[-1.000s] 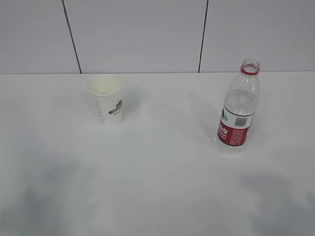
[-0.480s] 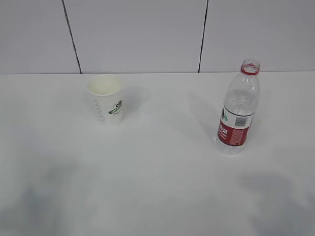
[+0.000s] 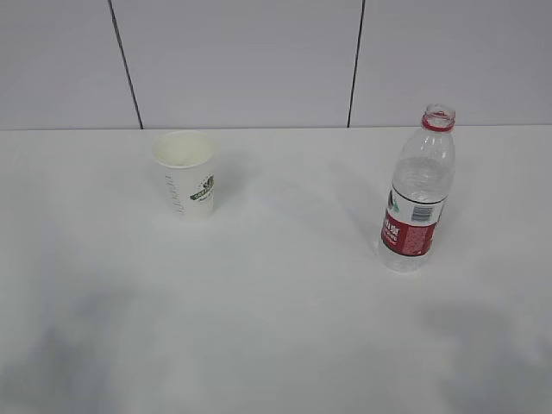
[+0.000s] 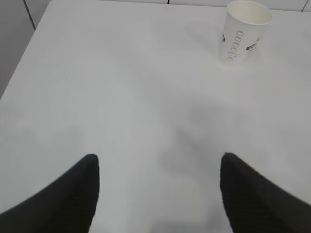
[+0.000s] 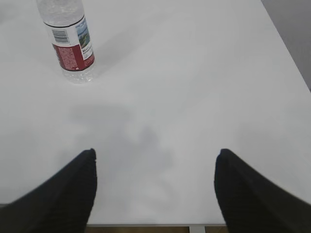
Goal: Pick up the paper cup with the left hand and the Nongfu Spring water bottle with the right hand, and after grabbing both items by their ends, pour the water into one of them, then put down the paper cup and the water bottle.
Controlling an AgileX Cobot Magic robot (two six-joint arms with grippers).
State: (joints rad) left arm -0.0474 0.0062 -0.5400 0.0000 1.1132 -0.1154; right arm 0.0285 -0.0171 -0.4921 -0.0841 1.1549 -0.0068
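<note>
Approach step, nothing grasped: paper cup [image 3: 187, 175] and Nongfu Spring water bottle [image 3: 418, 194] upright, well apart on desk [image 3: 285, 293]. Left hand [image 4: 158, 167] and right hand [image 5: 154, 162] jaws spread, empty. Next, likely: reach forward, centre each target between jaws.

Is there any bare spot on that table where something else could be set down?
Plenty. The white table is bare between the paper cup and the water bottle, and across the whole near half in front of both. Nowhere looks crowded; both open grippers hang over bare tabletop.
</note>
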